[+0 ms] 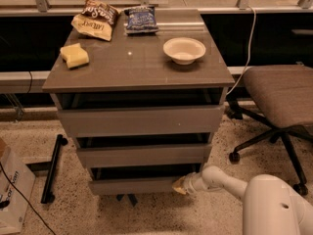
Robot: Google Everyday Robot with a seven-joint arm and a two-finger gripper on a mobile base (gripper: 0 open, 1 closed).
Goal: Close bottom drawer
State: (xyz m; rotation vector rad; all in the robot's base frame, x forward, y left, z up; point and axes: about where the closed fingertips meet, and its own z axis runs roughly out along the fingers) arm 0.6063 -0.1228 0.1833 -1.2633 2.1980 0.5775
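The bottom drawer (132,185) is the lowest of three in the grey-brown cabinet (139,72). Its plain flat front sticks out only slightly, with a dark gap above it. My gripper (179,185) is at the end of the white arm coming from the lower right, and its tip touches the right end of the bottom drawer's front. The middle drawer (142,155) and the taller top drawer (139,120) sit above it.
On the cabinet top are a white bowl (184,49), a yellow sponge (74,55), a brown snack bag (95,18) and a blue snack bag (141,19). An office chair (279,97) stands to the right. A black bar (51,168) lies on the floor at left, next to a cardboard box (12,190).
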